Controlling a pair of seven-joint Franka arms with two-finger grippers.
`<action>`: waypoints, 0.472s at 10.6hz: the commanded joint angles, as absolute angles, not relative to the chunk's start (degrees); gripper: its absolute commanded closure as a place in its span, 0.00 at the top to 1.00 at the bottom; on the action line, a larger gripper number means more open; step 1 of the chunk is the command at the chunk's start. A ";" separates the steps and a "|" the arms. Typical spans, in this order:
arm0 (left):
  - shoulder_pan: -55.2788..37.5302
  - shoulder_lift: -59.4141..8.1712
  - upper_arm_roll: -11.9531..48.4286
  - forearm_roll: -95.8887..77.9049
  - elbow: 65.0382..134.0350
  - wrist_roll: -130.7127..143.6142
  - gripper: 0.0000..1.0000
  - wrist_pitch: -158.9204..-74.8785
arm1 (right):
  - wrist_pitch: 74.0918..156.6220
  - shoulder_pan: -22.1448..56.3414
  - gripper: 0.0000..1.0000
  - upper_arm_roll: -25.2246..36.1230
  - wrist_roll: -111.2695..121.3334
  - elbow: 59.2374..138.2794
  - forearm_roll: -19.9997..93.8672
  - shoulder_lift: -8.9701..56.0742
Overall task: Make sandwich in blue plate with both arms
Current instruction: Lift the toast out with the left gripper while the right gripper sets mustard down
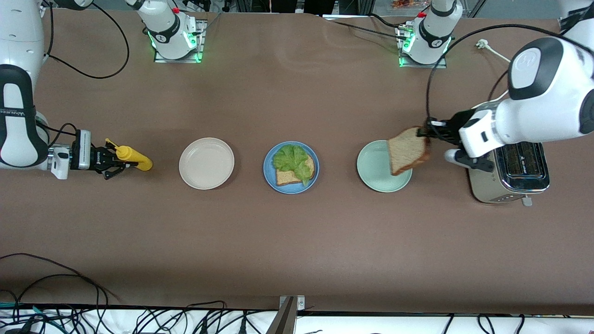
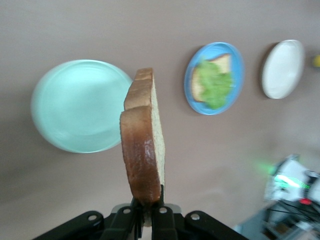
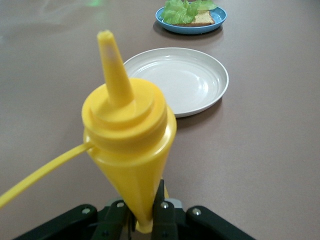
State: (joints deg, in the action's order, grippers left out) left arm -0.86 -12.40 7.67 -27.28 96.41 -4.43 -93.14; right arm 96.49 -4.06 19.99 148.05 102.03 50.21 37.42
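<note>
Left gripper [image 1: 423,133] clenched on one edge of bread slice [image 1: 408,150], over mint plate [image 1: 378,172], blue plate [image 1: 268,168] off ahead; thin hold risks slip; right gripper [image 1: 112,160] grasping yellow bottle [image 1: 133,158]

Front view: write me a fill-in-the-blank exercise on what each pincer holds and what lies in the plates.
1. The left pincer is shut on a slice of ____, held over the mint-green plate.
2. The right pincer is shut on the yellow squeeze ____.
3. In the blue plate, a bread slice carries a leaf of ____.
4. The beige plate holds ____.

Missing words: bread; bottle; lettuce; nothing
</note>
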 commanded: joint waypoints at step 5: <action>-10.09 -23.54 7.56 -48.50 94.92 -3.52 0.00 -108.16 | 95.80 -4.57 0.15 21.43 150.12 101.69 50.63 38.50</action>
State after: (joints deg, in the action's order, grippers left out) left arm -7.20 -20.55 7.86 -44.61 96.39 -4.01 -103.51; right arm 96.50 -4.19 20.05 148.94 102.09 50.21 38.26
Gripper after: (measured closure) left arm 0.912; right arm 0.846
